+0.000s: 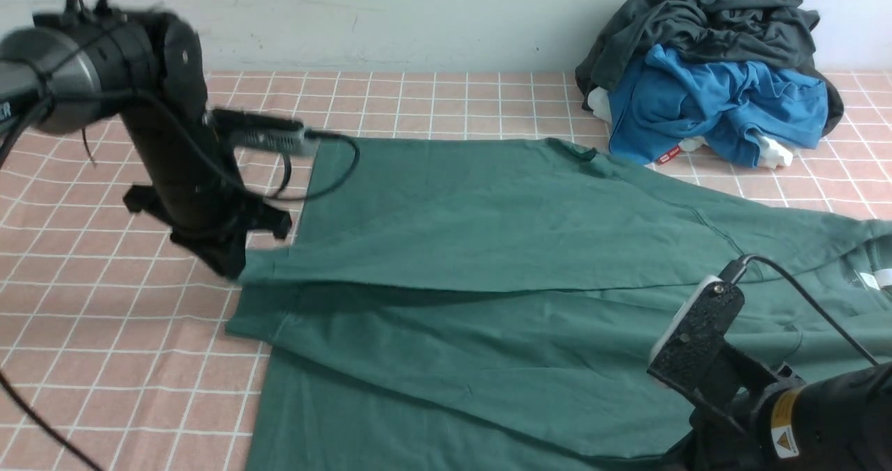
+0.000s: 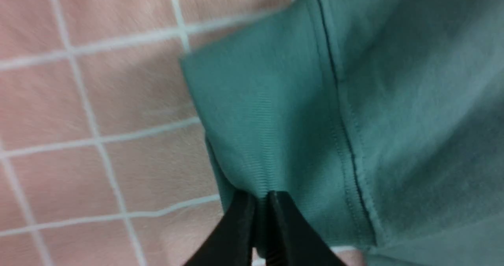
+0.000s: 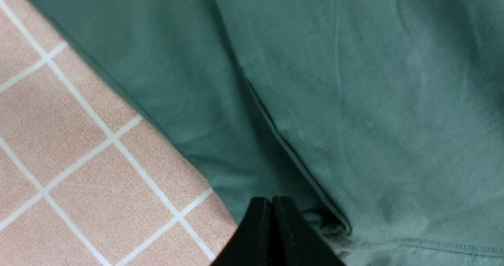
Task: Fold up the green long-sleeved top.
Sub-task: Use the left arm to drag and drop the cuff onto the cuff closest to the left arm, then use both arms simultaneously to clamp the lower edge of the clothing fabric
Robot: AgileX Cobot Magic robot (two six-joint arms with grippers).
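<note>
The green long-sleeved top [image 1: 488,248] lies spread across the checked cloth, one sleeve folded over the body toward the left. At the sleeve's end my left gripper [image 1: 235,270] points down. The left wrist view shows that gripper [image 2: 262,198] shut on the edge of the ribbed cuff [image 2: 256,120]. My right arm [image 1: 725,366] sits low at the front right over the top, its fingertips hidden in the front view. In the right wrist view my right gripper [image 3: 271,201] is shut, tips pressed together with nothing seen between them, just above the top's [image 3: 354,81] edge near a seam.
A heap of clothes sits at the back right: a dark grey garment [image 1: 704,18] over a bright blue garment [image 1: 711,102]. The pink checked tablecloth [image 1: 104,318] shows to the left of the top. A pale wall runs along the back.
</note>
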